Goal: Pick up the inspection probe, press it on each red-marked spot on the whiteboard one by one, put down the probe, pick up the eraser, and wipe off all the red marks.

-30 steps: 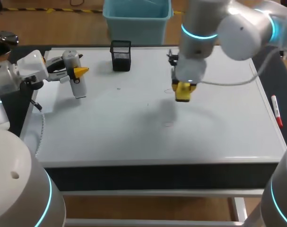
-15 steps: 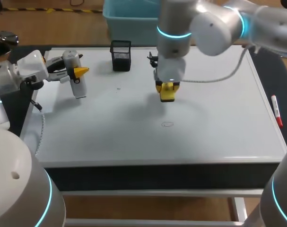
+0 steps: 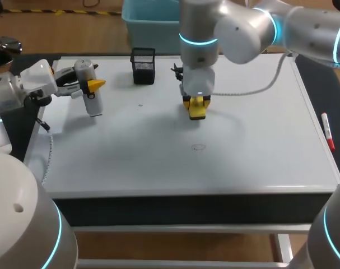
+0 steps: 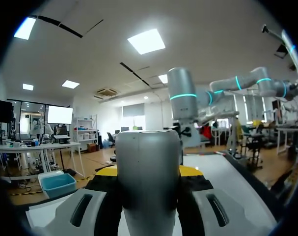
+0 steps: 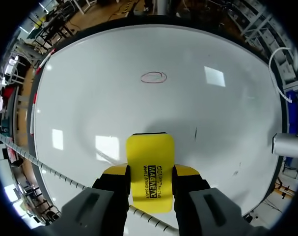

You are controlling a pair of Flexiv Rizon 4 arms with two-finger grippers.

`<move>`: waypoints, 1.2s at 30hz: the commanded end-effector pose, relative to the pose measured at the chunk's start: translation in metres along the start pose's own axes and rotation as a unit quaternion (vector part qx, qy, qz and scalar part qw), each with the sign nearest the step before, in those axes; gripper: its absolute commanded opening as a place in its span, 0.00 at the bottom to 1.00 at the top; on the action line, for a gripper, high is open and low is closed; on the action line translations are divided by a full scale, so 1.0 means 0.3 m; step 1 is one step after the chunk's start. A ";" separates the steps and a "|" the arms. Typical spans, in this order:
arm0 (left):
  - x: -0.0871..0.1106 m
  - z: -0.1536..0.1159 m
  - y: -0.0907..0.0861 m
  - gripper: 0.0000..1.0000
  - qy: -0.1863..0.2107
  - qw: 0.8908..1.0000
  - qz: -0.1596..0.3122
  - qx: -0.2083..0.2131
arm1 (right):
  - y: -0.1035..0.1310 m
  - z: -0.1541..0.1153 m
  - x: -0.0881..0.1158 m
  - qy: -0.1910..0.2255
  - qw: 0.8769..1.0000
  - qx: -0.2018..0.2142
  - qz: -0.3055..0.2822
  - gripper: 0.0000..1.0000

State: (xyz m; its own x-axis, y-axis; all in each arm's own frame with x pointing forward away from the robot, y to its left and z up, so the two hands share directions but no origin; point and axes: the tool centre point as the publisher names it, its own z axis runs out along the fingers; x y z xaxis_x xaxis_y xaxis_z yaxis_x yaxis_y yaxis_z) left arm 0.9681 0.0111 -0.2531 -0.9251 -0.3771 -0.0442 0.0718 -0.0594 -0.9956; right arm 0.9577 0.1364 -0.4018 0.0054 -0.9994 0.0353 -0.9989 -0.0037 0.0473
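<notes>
On the whiteboard, my right gripper points down near the middle, shut on the yellow eraser, which rests on or just above the board. From the right wrist, the eraser sits between both fingers of the gripper, and a red oval mark lies ahead of it. That mark lies nearer the front edge than the eraser. My left gripper hovers at the board's left side, shut on the silver inspection probe. The probe fills the left gripper in its own view.
A black mesh pen holder stands at the back of the board. A red marker lies on the dark strip at the right edge. A coiled cable runs along the left edge. A tiny dark speck marks the board.
My right gripper has slid to the left across the board with the eraser. The left arm and the probe have stayed where they were.
</notes>
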 end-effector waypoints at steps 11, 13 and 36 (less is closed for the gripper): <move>-0.001 0.001 0.001 0.00 0.000 1.000 0.001 0.001 | -0.045 0.044 0.015 -0.012 1.000 -0.009 -0.002 0.00; -0.001 0.001 0.001 0.00 0.000 1.000 0.001 0.001 | -0.046 0.049 0.016 -0.013 1.000 -0.009 -0.002 0.00; -0.001 0.001 0.001 0.00 0.000 1.000 0.001 0.001 | -0.062 0.097 0.153 0.006 0.999 -0.022 0.040 0.00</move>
State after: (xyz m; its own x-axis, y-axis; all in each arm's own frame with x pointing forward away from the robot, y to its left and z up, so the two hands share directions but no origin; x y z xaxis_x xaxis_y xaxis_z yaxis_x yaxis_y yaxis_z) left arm 0.9682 0.0111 -0.2532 -0.9251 -0.3770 -0.0441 0.0718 -0.0595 -0.9956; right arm 0.9743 0.0988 -0.4286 -0.0714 -0.9960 0.0545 -0.9934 0.0759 0.0861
